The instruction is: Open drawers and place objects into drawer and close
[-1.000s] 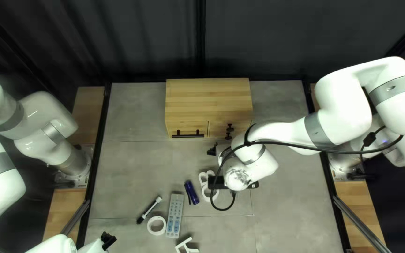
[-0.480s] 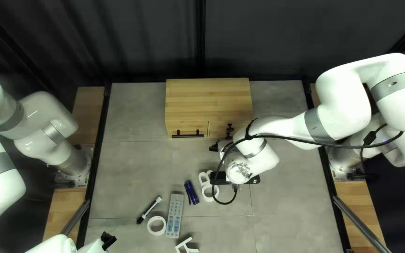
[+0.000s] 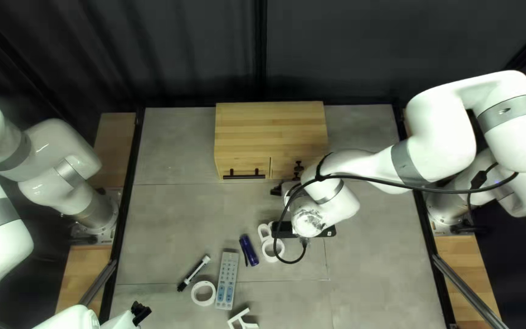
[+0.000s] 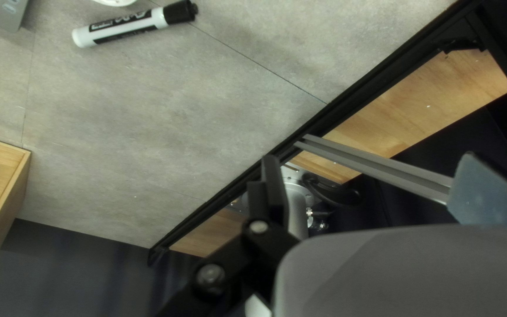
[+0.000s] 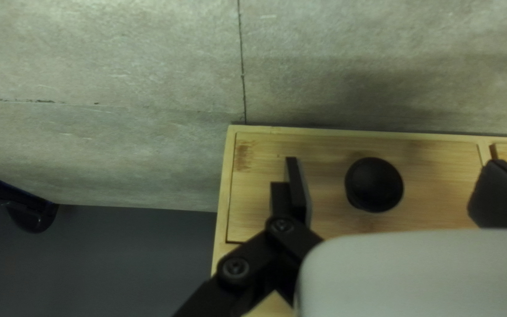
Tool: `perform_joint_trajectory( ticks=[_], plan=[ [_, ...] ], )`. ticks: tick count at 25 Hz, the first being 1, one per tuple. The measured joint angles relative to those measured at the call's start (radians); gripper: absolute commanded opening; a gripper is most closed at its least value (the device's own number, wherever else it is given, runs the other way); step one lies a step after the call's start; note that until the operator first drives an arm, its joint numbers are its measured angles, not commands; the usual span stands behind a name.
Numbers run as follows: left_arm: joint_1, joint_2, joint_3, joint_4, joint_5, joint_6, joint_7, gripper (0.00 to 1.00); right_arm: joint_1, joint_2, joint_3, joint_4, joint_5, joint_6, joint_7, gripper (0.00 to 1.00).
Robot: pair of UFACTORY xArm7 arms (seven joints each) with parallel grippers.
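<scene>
The wooden cabinet [image 3: 270, 131] stands at the table's far side, its front drawers closed; a bar handle [image 3: 244, 176] is on the left one. My right gripper [image 3: 277, 190] is in front of the cabinet, largely hidden by its arm. In the right wrist view, a round black knob [image 5: 374, 184] lies between the spread fingers of my right gripper [image 5: 394, 188], touching neither. At the lower left of the top left view is my left gripper [image 3: 141, 312]; the left wrist view shows my left gripper [image 4: 379, 183] open, holding nothing.
On the near half lie a marker [image 3: 193, 273], remote [image 3: 227, 280], tape roll [image 3: 203, 293], dark blue object [image 3: 249, 250], white ringed item [image 3: 266, 232], white piece [image 3: 243, 319] and a black bar [image 3: 330, 232] partly under my right arm. A cable loops beside that arm.
My right gripper has moved slightly toward the cabinet front, and its wrist has shifted a little up the view. The left arm and the loose objects have stayed put.
</scene>
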Motion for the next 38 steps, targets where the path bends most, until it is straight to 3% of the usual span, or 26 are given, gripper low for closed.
perform_joint_trajectory(
  ticks=[11, 14, 16, 18, 38],
  plan=[
    [0.000, 0.000, 0.000, 0.000, 0.000, 0.000, 0.000, 1.00, 0.000, -0.005, -0.003, -0.005, -0.001, 0.008, 0.002, 0.89],
    [0.000, 0.000, 0.000, 0.000, 0.000, 0.000, 0.000, 1.00, 0.000, -0.005, -0.004, -0.004, -0.002, 0.009, 0.001, 0.82],
    [0.000, 0.000, 0.000, 0.000, 0.000, 0.000, 0.000, 1.00, -0.001, -0.003, -0.005, -0.002, -0.004, 0.009, 0.000, 0.68],
    [0.000, 0.000, 0.000, 0.000, 0.000, 0.000, 0.000, 1.00, -0.002, 0.002, -0.006, 0.001, -0.006, 0.006, 0.000, 0.63],
    [0.000, 0.000, 0.000, 0.000, 0.000, 0.000, 0.000, 1.00, -0.004, -0.005, -0.004, -0.016, -0.009, -0.027, 0.012, 0.80]
  ],
)
